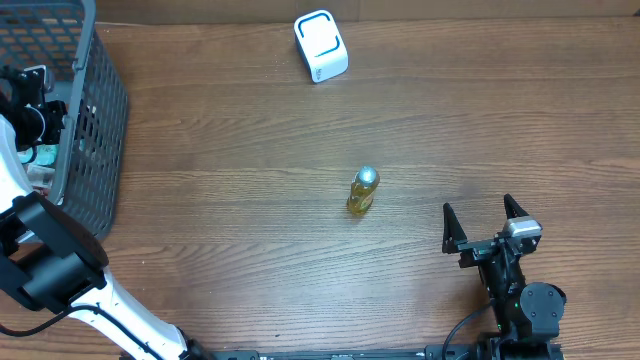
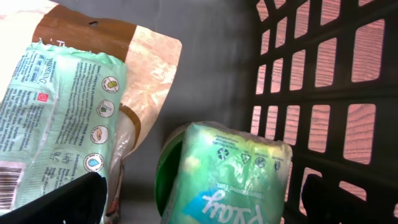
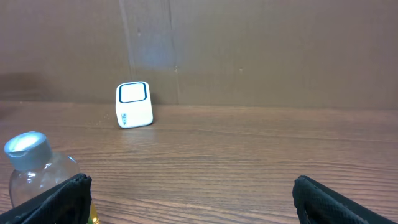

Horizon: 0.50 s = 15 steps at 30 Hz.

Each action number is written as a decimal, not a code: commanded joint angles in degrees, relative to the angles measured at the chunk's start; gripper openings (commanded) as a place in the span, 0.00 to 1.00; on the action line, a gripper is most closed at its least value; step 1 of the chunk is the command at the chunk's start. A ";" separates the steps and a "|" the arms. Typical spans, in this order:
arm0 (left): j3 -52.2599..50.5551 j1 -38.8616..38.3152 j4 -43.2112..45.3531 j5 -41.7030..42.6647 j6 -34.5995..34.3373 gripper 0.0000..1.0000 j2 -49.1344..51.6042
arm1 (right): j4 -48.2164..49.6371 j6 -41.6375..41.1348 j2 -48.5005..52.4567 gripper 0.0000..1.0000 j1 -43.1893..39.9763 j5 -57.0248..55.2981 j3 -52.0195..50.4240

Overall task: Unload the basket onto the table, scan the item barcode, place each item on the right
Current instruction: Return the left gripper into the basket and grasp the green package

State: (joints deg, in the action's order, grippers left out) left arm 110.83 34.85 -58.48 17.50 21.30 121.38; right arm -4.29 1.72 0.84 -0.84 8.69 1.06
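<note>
Soft, even overhead light washes the wooden worktop (image 1: 250,130), shadows short and faint. Ahead of the right tool (image 3: 199,202), the bottle cap (image 3: 26,144) carries a pale sheen against the dimmer worktop. Beneath the left tool (image 2: 199,202), glossy packets (image 2: 62,106) gleam while its near fingertips (image 2: 68,199) blur in basket (image 2: 298,93) shade.
</note>
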 commanded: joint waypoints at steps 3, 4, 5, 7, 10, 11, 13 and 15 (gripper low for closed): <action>-0.46 -0.39 -0.63 1.09 -0.72 1.00 -0.74 | 0.26 0.26 -0.68 1.00 -0.31 -0.24 -0.61; -0.85 -0.39 -0.57 0.70 -0.70 1.00 -0.74 | 0.26 0.26 -0.68 1.00 -0.31 -0.24 -0.61; -1.44 -0.39 -0.42 -0.07 -0.72 1.00 -0.74 | 0.26 0.26 -0.68 1.00 -0.31 -0.24 -0.61; -3.67 -0.39 0.79 -1.22 -0.72 1.00 -0.74 | 0.26 0.26 -0.68 1.00 -0.31 -0.24 -0.61; -8.15 -0.42 4.13 -1.38 -0.72 1.00 -0.74 | 0.26 0.26 -0.68 1.00 -0.31 -0.24 -0.61; -9.42 -0.39 5.20 -1.38 -0.72 1.00 -0.74 | 0.26 0.26 -0.68 1.00 -0.31 -0.24 -0.61; -11.82 -0.39 7.41 -1.40 -0.72 1.00 -0.74 | 0.26 0.28 -0.68 1.00 -0.31 -0.24 -0.61; -12.66 -0.42 8.24 -1.38 -0.72 0.95 -0.74 | 0.26 0.26 -0.68 1.00 -0.31 -0.24 -0.61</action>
State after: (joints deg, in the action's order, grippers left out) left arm 100.27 34.94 -50.57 15.59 20.97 121.27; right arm -4.29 1.74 0.84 -0.82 8.67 1.06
